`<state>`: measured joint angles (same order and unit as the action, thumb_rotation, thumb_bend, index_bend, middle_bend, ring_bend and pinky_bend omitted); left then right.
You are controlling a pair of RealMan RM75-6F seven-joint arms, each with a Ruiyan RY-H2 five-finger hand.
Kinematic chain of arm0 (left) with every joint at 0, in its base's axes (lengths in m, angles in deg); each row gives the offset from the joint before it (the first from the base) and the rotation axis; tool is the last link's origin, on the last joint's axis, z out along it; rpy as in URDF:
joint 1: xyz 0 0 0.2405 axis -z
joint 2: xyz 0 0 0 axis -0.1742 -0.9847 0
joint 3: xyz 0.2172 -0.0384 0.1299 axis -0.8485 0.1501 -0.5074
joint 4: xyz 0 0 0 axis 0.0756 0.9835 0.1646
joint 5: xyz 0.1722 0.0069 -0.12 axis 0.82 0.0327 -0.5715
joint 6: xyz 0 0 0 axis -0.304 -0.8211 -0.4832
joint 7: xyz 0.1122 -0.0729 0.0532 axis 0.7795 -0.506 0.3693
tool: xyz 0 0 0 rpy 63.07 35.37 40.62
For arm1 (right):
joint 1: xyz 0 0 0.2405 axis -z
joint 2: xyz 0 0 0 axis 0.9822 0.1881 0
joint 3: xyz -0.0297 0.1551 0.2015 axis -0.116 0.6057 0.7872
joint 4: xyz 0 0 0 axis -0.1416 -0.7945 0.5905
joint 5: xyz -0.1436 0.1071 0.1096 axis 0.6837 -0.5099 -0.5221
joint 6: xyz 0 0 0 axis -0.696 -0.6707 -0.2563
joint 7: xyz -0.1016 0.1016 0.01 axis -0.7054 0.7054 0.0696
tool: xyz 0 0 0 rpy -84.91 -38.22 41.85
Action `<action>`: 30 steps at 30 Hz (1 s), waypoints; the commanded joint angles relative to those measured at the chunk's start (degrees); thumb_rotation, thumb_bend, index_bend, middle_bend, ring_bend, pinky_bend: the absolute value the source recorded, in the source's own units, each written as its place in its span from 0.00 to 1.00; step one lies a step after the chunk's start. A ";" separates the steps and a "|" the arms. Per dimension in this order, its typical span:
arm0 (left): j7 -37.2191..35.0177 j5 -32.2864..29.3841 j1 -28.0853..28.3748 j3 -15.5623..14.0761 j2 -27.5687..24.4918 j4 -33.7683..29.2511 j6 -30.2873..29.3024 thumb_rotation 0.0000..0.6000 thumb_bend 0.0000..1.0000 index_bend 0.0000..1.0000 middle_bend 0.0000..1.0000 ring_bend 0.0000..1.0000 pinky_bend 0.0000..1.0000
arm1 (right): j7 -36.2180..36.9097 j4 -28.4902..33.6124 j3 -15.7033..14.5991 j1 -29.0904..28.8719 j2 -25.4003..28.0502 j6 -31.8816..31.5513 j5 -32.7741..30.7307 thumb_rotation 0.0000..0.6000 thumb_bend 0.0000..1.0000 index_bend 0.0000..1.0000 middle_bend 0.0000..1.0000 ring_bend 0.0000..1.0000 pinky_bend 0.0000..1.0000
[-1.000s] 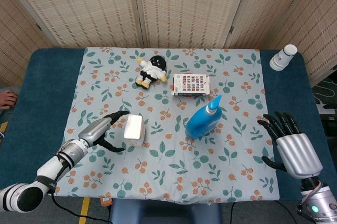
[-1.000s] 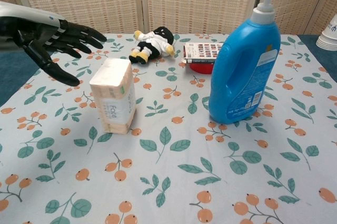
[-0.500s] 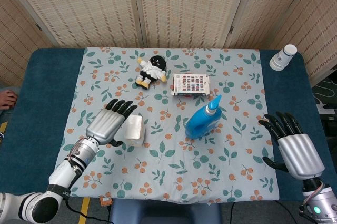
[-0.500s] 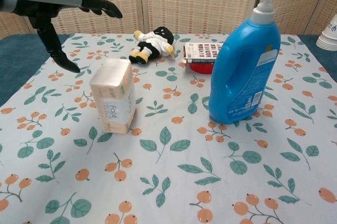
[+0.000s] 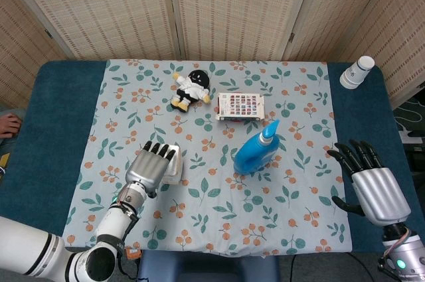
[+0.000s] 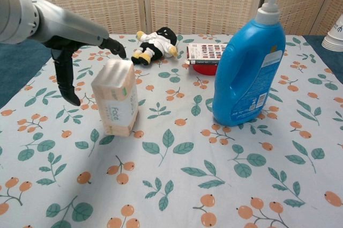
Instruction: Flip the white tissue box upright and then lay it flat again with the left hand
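Overhead first: my left hand (image 5: pixel 151 164) hangs palm-down over the left part of the white tissue box (image 5: pixel 173 164), so only a strip of the box's right side shows past my knuckles; my dark fingers (image 5: pixel 158 150) lie side by side, pointing toward the far edge of the tabletop (image 5: pixel 60 129), and from this view I cannot tell whether they touch the box. My right hand (image 5: pixel 374 189) floats over the blue edge at the right, well apart from everything, fingers spread and holding nothing. On the leaf-and-berry cloth (image 5: pixel 265 222) the blue pump bottle (image 5: pixel 255 151) stands near the middle, a patterned flat box (image 5: pixel 240 106) lies behind it, a small plush doll (image 5: pixel 190 89) lies to the left of that box, and a stack of paper cups (image 5: pixel 357 71) stands in the far right corner. From the chest view, the tissue box (image 6: pixel 116 96) stands upright on one of its narrow faces, leaning a little, with its printed side toward the camera. My left hand (image 6: pixel 80 37) reaches in from the left above it; the fingertips (image 6: pixel 117 48) hover at the box's top far edge, seemingly just off the wrap, while my thumb (image 6: pixel 65 80) hangs down just beside the box's left face, apart from it. Nothing is pinched. The bottle (image 6: pixel 251 61) stands to the right of the box, well apart, with the doll (image 6: pixel 154 44) and the flat box (image 6: pixel 208 52) behind.
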<state>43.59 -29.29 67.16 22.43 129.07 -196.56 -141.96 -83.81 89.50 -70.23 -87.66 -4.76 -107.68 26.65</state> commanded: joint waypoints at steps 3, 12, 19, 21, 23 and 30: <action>-0.65 -2.01 3.04 3.19 4.79 3.02 -6.01 1.00 0.13 0.00 0.00 0.00 0.06 | 0.37 0.02 0.23 0.05 0.21 -0.33 -0.14 1.00 0.11 0.17 0.11 0.00 0.06; -0.62 -1.87 2.67 3.38 7.45 5.22 -6.90 1.00 0.13 0.00 0.02 0.00 0.07 | 0.81 0.00 0.30 0.02 0.50 -0.18 -0.31 1.00 0.11 0.17 0.11 0.00 0.06; -1.10 -4.49 2.96 5.75 9.98 8.88 -8.22 1.00 0.15 0.00 0.07 0.00 0.09 | 1.25 -0.04 0.56 0.06 0.72 -0.46 -0.65 1.00 0.11 0.17 0.11 0.00 0.06; -0.95 -5.33 3.21 6.58 10.88 10.08 -9.02 1.00 0.15 0.00 0.09 0.00 0.10 | 1.42 -0.04 0.64 0.04 0.82 -0.50 -0.70 1.00 0.11 0.17 0.11 0.00 0.06; -0.81 -5.58 3.29 7.03 11.76 11.03 -9.71 1.00 0.15 0.00 0.11 0.01 0.11 | 1.61 -0.05 0.71 0.05 0.93 -0.56 -0.77 1.00 0.12 0.17 0.11 0.00 0.06; 0.40 -6.36 2.63 7.25 13.54 12.86 -9.96 1.00 0.15 0.00 0.12 0.02 0.12 | 2.17 -0.21 0.88 0.05 1.19 -0.66 -0.97 1.00 0.11 0.17 0.11 0.00 0.06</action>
<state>43.87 -35.59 69.90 29.65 142.48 -183.79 -151.88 -81.65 89.30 -69.35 -87.61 -3.58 -108.34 25.69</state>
